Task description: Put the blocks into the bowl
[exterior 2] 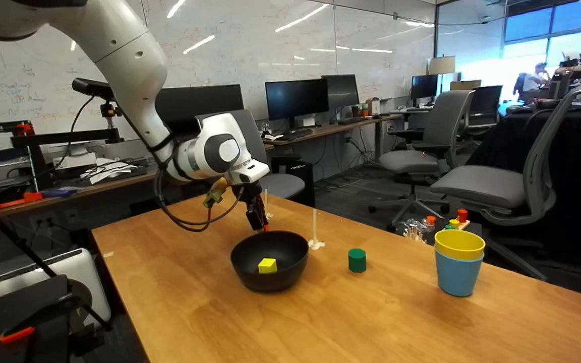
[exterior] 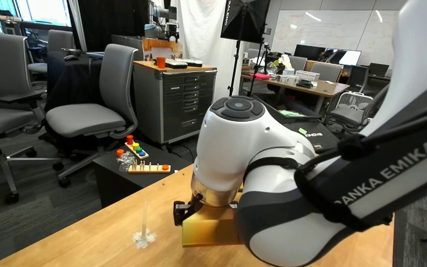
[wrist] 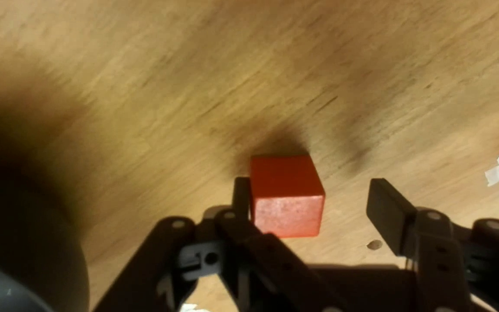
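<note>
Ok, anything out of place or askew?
Yes: two sticks rise from ragged white patches on the table, looking makeshift and unrelated to the task. The red block sits off-centre in the open pincer.

“ANKA EMIKA” runs along the robot arm (exterior: 284, 174), its start hidden. A black case (exterior: 326, 139) reads “KINOVA”; sideways on the softbox (exterior: 254, 24), apparently “RALENO”. Handwriting on the whiteboard (exterior 2: 250, 55) is illegible.

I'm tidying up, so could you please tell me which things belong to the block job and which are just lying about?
For the job:
red block, at the open gripper
yellow block, inside the black bowl
green block, outside it

Not needed:
yellow cup, nested in blue cup
pale upright sticks
peg toys
</note>
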You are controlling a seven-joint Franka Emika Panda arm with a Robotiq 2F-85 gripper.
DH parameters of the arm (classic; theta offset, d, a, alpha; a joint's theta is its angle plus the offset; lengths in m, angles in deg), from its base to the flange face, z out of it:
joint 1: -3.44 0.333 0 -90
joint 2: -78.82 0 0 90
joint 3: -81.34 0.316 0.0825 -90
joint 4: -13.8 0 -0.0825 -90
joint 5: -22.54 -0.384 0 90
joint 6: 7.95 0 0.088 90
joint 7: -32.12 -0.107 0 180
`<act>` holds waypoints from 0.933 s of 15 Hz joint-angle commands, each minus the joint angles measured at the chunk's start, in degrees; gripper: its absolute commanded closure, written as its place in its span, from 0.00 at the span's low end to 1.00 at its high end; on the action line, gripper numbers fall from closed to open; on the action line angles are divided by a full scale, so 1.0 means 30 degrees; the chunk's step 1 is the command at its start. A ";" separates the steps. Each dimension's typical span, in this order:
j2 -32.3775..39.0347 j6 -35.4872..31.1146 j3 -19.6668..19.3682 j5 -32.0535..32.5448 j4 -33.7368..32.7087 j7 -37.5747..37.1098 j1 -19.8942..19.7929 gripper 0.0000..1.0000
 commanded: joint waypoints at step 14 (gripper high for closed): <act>-0.2140 0.3651 -0.0054 -0.0418 -0.1556 0.2972 -0.0106 0.83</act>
